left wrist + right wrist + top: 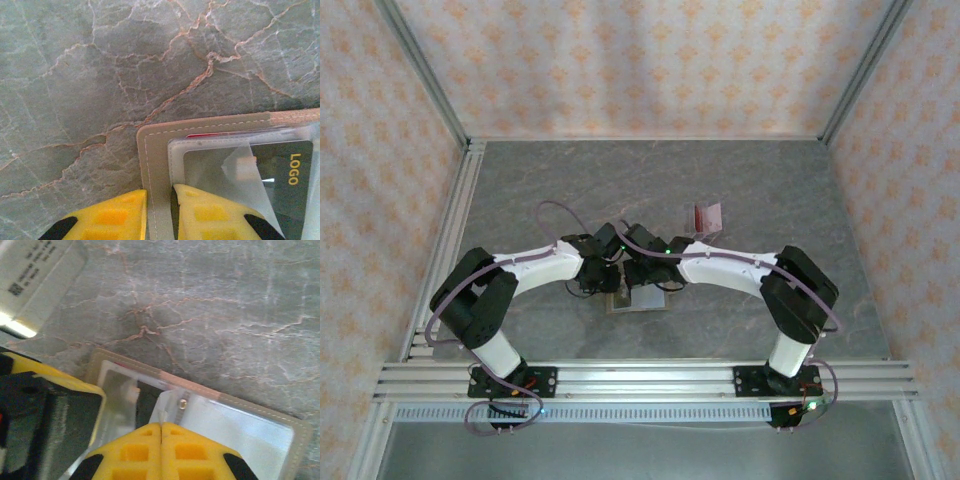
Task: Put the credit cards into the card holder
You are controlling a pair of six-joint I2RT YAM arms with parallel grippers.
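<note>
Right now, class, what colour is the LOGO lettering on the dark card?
The lettering is yellow, clearest in the left wrist view.

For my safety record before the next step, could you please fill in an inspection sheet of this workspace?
Surface: grey veined table.
Job's things: card holder lies open under the arms; maroon credit cards stand in a clear stand; a dark card marked LOGO sits under a clear sleeve.
Clutter: nothing seen.
Grippers: left gripper fingers clamp the card holder's edge; right gripper fingers shut, tips at a sleeve's edge.
Cables: purple cables loop along both arms.
Surroundings: patterned walls, aluminium rails.
</note>
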